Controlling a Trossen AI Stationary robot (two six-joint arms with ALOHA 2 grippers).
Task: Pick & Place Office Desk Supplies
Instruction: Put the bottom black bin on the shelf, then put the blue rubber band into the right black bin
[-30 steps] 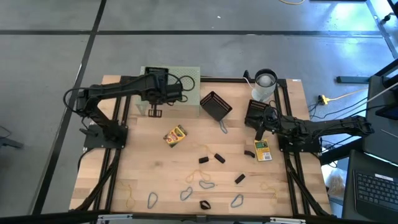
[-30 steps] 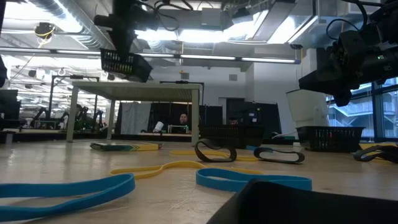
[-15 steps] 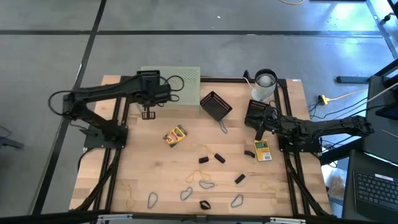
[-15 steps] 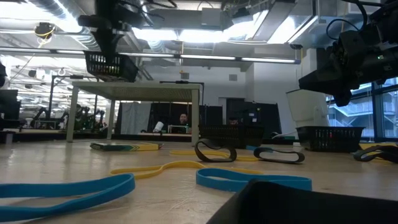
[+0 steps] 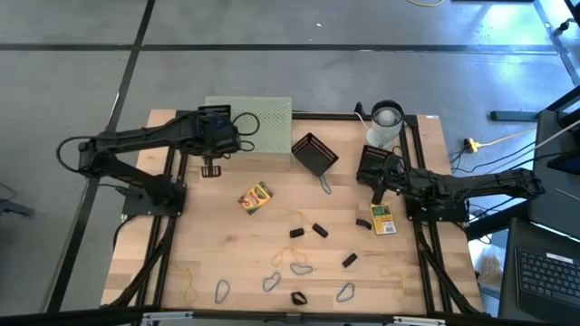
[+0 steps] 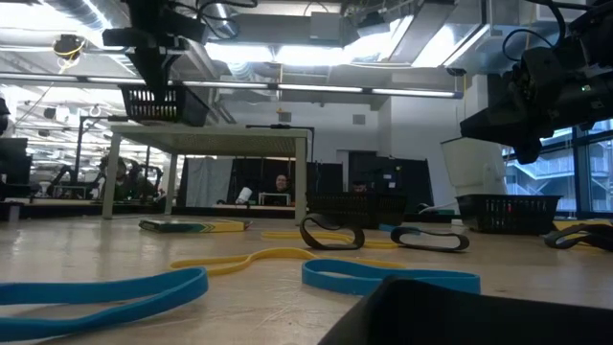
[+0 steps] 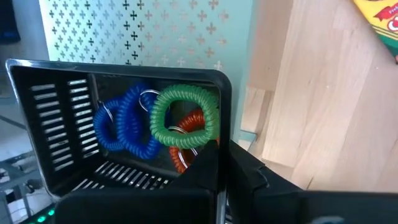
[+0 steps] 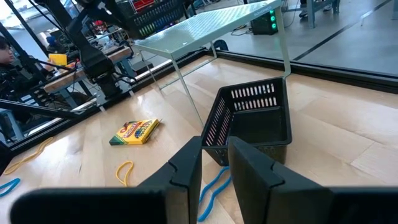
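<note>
Near table edge: thin tan rubber bands [image 5: 192,290] and blue rubber bands [image 5: 221,291] lie flat on the wooden table [image 5: 217,244]. Bands look floppy and light, hard to pinch off wood; best pinched at a raised bend. Small black bands [image 5: 349,260] sit mid-table; flexible, probably light, take across the narrow sides.

One yellow-green cardboard crayon box [image 5: 256,196] lies left of centre, another [image 5: 383,220] just beside the right claw [image 5: 379,188]. Boxes look stiff but crushable; grip across the short width. Right claw hangs above the table with fingers slightly apart, holding nothing, facing a black slotted plastic basket [image 8: 252,121].

Farther back, left claw [image 5: 211,168] is clamped on the rim of a small black mesh basket [image 7: 121,134], lifted off the table beside the pale green perforated stand [image 5: 267,113]. Inside: blue coiled loops [image 7: 127,121], green loop [image 7: 185,115], red loop [image 7: 189,149], springy, light, likely to slide if tilted.
</note>
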